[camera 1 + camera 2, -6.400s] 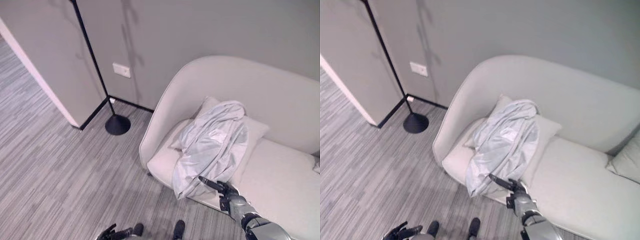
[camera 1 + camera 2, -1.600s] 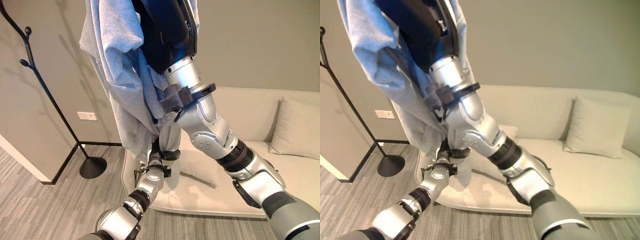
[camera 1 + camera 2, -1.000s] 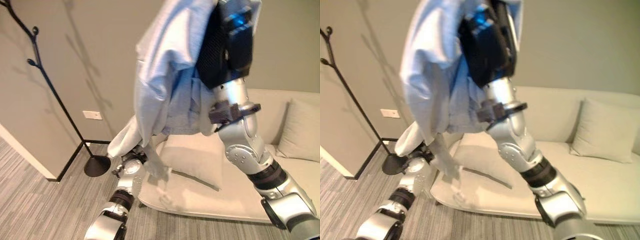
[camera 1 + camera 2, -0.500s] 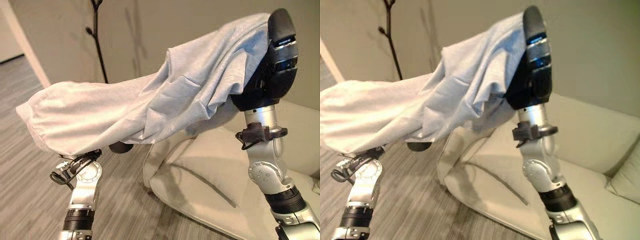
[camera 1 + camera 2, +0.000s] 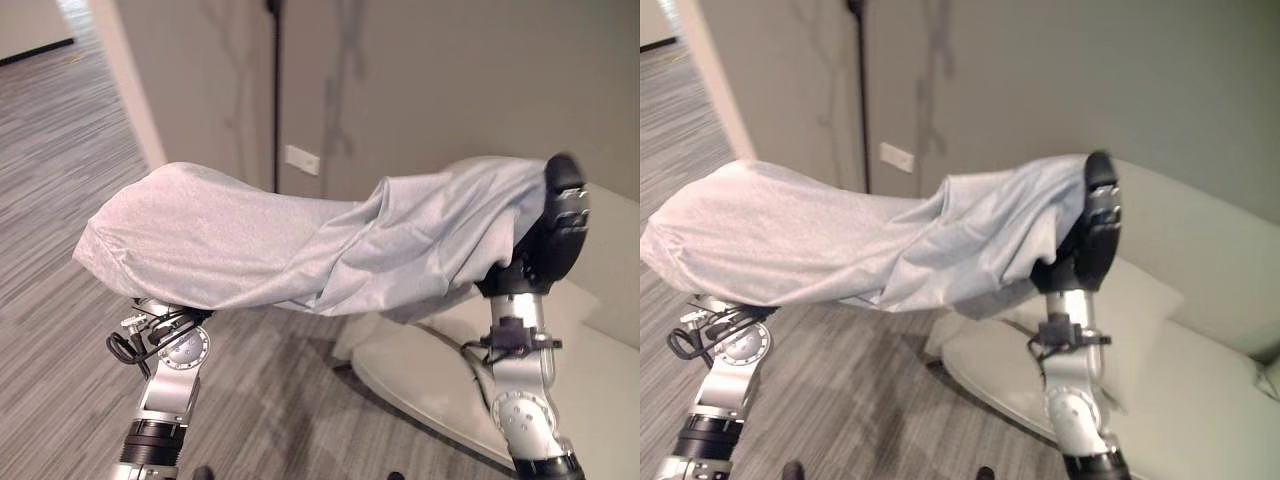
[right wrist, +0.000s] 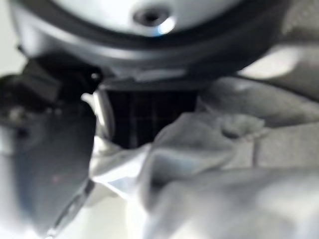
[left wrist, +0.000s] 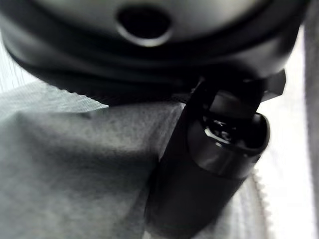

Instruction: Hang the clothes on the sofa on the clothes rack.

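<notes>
In the left eye view, a pale grey garment (image 5: 300, 245) hangs stretched between the two raised arms, well above the striped grey floor (image 5: 60, 180). Its left end drapes over the left robot hand, which stays hidden beneath the cloth above the silver wrist; whether those fingers are open or closed cannot be told here. The right robot hand (image 5: 555, 235) stands upright at the garment's other end, its dark back showing and the cloth bunched against it. Behind, the black pole of the clothes rack (image 5: 275, 90) rises against the wall, and the sofa (image 5: 610, 350) with a cushion (image 5: 440, 330) lies below the right arm.

The right eye view shows the same spread: the garment covers the left wrist, and the right robot hand (image 5: 1095, 235) stands before the sofa's backrest.

In the left wrist view, the left robot hand (image 7: 214, 164) shows its dark thumb lying against grey cloth; its grip cannot be read.

In the right wrist view, the right robot hand (image 6: 45, 144) has folds of cloth gathered against its palm; whether it clasps them cannot be told.
</notes>
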Robot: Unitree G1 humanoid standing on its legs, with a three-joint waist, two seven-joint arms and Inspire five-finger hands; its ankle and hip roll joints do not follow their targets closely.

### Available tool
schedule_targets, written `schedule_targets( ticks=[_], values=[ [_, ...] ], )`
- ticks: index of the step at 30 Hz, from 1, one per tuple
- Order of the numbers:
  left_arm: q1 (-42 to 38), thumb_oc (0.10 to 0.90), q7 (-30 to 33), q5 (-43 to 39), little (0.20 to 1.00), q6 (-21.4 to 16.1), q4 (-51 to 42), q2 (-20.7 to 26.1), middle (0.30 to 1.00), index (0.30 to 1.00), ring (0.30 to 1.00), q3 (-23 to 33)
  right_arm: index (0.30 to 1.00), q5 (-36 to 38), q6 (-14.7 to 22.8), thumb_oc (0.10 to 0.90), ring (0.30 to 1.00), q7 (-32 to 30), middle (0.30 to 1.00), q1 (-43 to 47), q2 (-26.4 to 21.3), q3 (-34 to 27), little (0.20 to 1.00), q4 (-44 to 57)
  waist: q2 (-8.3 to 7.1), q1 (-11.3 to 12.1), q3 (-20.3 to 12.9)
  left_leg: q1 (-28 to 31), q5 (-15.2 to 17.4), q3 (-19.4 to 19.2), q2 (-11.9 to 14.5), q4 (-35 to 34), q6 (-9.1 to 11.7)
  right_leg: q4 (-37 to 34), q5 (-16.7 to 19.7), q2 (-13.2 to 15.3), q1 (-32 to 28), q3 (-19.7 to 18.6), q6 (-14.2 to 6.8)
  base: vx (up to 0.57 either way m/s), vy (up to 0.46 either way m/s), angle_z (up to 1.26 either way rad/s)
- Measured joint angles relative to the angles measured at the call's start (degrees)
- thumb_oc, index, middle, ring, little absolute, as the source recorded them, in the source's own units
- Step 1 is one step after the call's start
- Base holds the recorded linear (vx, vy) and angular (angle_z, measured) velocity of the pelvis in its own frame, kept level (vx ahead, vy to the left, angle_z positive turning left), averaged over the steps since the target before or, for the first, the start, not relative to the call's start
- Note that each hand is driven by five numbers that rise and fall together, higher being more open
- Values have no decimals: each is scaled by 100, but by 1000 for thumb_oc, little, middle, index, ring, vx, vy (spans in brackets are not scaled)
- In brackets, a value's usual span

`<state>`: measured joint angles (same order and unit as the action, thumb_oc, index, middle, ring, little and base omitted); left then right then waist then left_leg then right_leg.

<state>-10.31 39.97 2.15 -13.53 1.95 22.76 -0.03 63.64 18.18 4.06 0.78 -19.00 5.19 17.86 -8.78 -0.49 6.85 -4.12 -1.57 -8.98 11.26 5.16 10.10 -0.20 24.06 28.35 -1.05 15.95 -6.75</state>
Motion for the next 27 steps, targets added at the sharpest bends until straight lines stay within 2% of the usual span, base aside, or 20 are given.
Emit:
schedule_targets(
  ticks=[1,3,4,5,6,7,8,9,11,12,13,14,15,16,17,19,21,23,24,27],
  values=[
    [25,400,-76,45,300,-3,-112,348,300,300,300,21,300,-170,-20,400,300,13,300,24,274,81,300,85,-71,143,33,2,103,-82,-311,37,-210,384,514,313,366,19,576,-17,369,17],
    [18,400,-88,81,300,-5,-142,422,300,300,300,71,300,-240,-64,400,300,11,300,36,198,169,300,66,16,179,92,157,131,-65,-363,-69,-366,737,-361,341,450,119,-289,47,561,13],
    [27,400,-60,85,300,-10,-192,462,300,300,300,126,300,-296,-85,400,300,16,300,35,182,169,300,74,-81,210,53,168,198,-127,-462,-8,-473,710,-220,93,422,119,-223,111,528,-6],
    [96,400,-39,138,300,-59,-234,505,300,300,300,213,300,-354,-83,400,300,15,300,41,243,153,300,128,-154,277,142,169,342,-536,-492,326,-667,920,160,185,481,531,474,111,302,-6],
    [208,400,-109,192,300,-56,-283,420,300,300,300,219,300,-404,-79,400,300,1,300,-39,270,64,300,165,-143,207,204,104,606,-666,-643,350,-957,998,548,300,417,310,660,112,251,15],
    [267,400,-211,253,300,-70,-370,292,300,300,300,153,300,-436,-49,400,300,6,300,-126,139,-102,300,196,-57,96,224,478,270,-502,-792,-253,-1042,1325,426,392,587,24,531,90,215,-4],
    [411,400,-239,259,300,-143,-471,247,300,300,300,130,300,-482,-50,400,300,-3,300,-134,76,-183,300,157,17,121,235,855,43,-670,-803,-776,-1055,1670,-667,133,783,-59,-489,74,181,-5],
    [425,400,-293,259,300,-162,-483,229,300,300,300,130,300,-486,-39,400,300,-7,300,-188,35,-257,300,155,106,3,235,945,-23,-658,-699,-908,-1016,1730,-1380,-337,849,12,-523,73,163,-21],
    [429,400,-342,251,300,-163,-493,235,300,300,300,185,300,-488,-9,400,300,1,300,-205,-6,-297,300,160,40,-111,193,1064,-49,-694,-704,-1033,-1021,1828,-1948,-942,1052,155,-306,57,88,6],
    [441,400,-371,242,300,-162,-490,142,300,300,300,201,300,-489,34,400,300,45,300,-209,-13,-333,300,182,-5,-332,162,1078,-29,-672,-765,-1031,-986,1637,-2110,-1617,1195,131,-60,106,107,21],
    [458,400,-456,244,300,-162,-490,113,300,300,300,167,300,-488,35,400,300,47,300,-210,-20,-365,300,181,-19,-413,144,1098,-3,-618,-848,-1030,-962,1358,-2058,-1757,1169,178,116,191,157,1],
    [488,400,-489,241,300,-176,-460,-183,300,300,300,141,300,-490,36,400,300,51,300,-191,-129,-337,300,127,95,-419,104,1121,81,-654,-863,-1029,-934,1136,-2054,-1983,1124,-213,333,204,130,-26],
    [458,400,-494,231,300,-176,-385,-479,300,300,300,197,300,-495,29,400,300,50,300,-193,-280,-302,300,65,244,-442,149,1166,137,-630,-742,-1029,-997,1418,-2275,-2121,1343,-539,285,205,55,-38],
    [435,400,-616,204,300,-179,15,-554,300,300,300,80,300,-590,23,400,300,1,300,-257,-355,-307,300,59,280,-657,53,1302,236,-628,-657,-1032,-850,971,-2094,-2707,1419,-962,246,305,-33,-30],
    [451,400,-804,237,300,-157,15,-590,300,300,300,-169,300,-607,117,400,300,-80,300,-191,-427,-378,300,50,533,-701,23,1447,331,-646,-491,-1039,-751,900,-2066,-2892,1250,-857,670,448,-106,-14],
    [215,400,-840,250,300,-159,-130,-607,300,300,300,-260,300,-614,139,400,300,-195,300,-48,-504,-334,300,9,620,-701,29,1594,316,-694,-266,-963,-490,1079,-2500,-2993,1153,-453,851,372,-147,-3],
    [163,400,-766,253,300,-182,-248,-585,300,300,300,-227,300,-742,137,400,300,-201,300,70,-630,-326,300,6,471,-521,-53,1563,380,-694,-186,-244,-396,1191,-2700,-2965,953,-531,950,213,-183,-11],
    [-129,400,-486,548,300,-179,-157,-389,300,300,300,60,300,-988,151,400,300,-207,300,279,-925,-324,300,-28,311,-313,-157,736,303,-566,96,1907,-295,868,-2770,-3017,501,-554,1096,224,-179,-17],
    [-236,400,-279,949,300,-163,-139,-173,300,300,300,240,300,-1311,142,400,300,-210,300,405,-1253,-318,300,-210,284,-216,-171,33,292,-351,328,3267,-346,723,-2657,-3114,313,-686,1368,195,14,-39],
    [-378,400,99,1588,300,-89,-101,351,300,300,300,546,300,-2000,138,400,300,-362,300,451,-1513,-280,300,-462,37,-162,-203,-491,600,-377,135,3077,-414,180,-2520,-3130,-114,-887,1331,181,119,-26]
  ],
)
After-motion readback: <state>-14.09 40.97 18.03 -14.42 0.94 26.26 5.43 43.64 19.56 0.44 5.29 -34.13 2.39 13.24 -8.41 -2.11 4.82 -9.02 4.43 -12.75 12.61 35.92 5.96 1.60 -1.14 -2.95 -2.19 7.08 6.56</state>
